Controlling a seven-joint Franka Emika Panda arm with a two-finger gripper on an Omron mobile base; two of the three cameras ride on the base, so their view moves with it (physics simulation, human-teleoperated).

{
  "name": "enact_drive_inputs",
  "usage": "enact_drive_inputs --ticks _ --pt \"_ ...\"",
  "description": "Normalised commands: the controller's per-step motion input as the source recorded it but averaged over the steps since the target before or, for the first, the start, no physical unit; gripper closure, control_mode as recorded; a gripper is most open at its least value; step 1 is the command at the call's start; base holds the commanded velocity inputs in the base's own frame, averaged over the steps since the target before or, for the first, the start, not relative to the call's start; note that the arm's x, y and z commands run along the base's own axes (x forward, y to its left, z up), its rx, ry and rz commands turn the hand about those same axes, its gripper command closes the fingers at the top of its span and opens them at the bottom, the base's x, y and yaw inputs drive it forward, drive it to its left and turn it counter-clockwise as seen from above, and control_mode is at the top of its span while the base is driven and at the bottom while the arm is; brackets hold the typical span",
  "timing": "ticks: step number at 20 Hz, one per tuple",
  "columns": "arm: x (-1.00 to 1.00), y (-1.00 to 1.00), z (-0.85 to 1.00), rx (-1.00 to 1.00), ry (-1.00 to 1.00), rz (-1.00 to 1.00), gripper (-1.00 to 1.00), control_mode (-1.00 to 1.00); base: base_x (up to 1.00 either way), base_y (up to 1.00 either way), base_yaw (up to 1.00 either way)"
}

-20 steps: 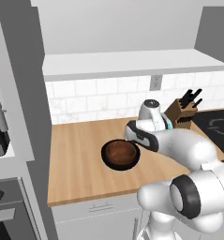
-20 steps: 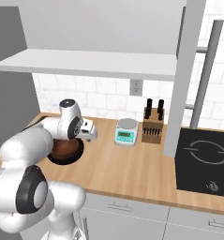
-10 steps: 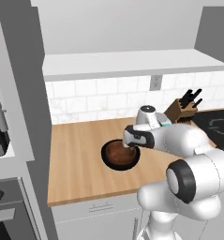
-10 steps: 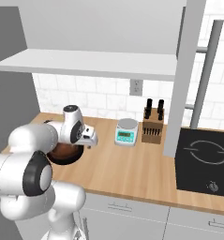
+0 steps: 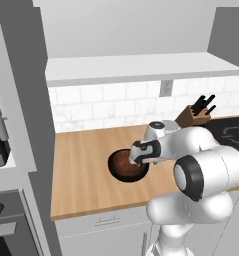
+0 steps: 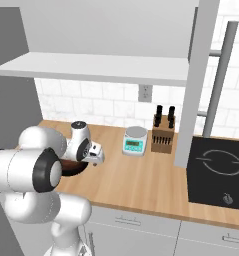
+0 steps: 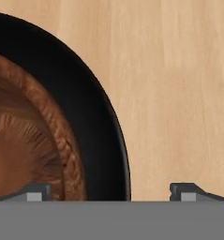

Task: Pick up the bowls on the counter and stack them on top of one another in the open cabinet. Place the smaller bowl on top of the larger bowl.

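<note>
The smaller bowl (image 5: pixel 123 160), reddish-brown wood, sits inside the larger bowl (image 5: pixel 113 169), glossy black, on the counter (image 5: pixel 81 165). My gripper (image 5: pixel 137 159) hangs low over the right side of the nested bowls, open and holding nothing. In the hand view the gripper (image 7: pixel 111 192) straddles both rims. One fingertip (image 7: pixel 34 192) is over the smaller bowl (image 7: pixel 19 140). The other is over bare counter (image 7: pixel 179 93), outside the larger bowl (image 7: pixel 92 117). The open cabinet (image 5: pixel 141 67) runs along the wall above. The right base view shows the gripper (image 6: pixel 93 152) beside the larger bowl (image 6: pixel 73 168).
A green-faced kitchen scale (image 6: pixel 135 141) and a knife block (image 6: pixel 162 135) stand at the back of the counter, right of the bowls. A black cooktop (image 6: pixel 218 170) lies further right. A tall dark cabinet (image 5: pixel 16 125) borders the counter's left end.
The hand has come down closer to the right rim of the nested bowls, and the arm has folded lower. The jaws stay open. The bowls have not moved.
</note>
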Motion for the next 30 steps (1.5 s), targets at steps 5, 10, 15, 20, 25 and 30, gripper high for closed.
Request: enact_drive_inputs --ticks 5,10,15,20,25,30 --pt "0.00 0.05 -0.25 0.03 0.00 0.00 1.00 -1.00 0.00 0.00 0.00" --pt "0.00 -0.01 0.00 0.00 0.00 0.00 1.00 -1.00 0.00 0.00 0.00" --pt "-0.15 -0.04 0.23 0.04 -0.07 -0.01 1.00 -1.00 0.00 0.00 0.00" --pt "-0.57 -0.25 0.69 0.09 -0.23 -0.09 1.00 -1.00 0.00 0.00 0.00" --pt "-0.67 -0.63 0.99 0.18 -0.27 -0.24 1.00 -1.00 0.00 0.00 0.00" --pt "-0.61 -0.57 1.00 0.23 -0.18 -0.29 1.00 -1.00 0.00 0.00 0.00"
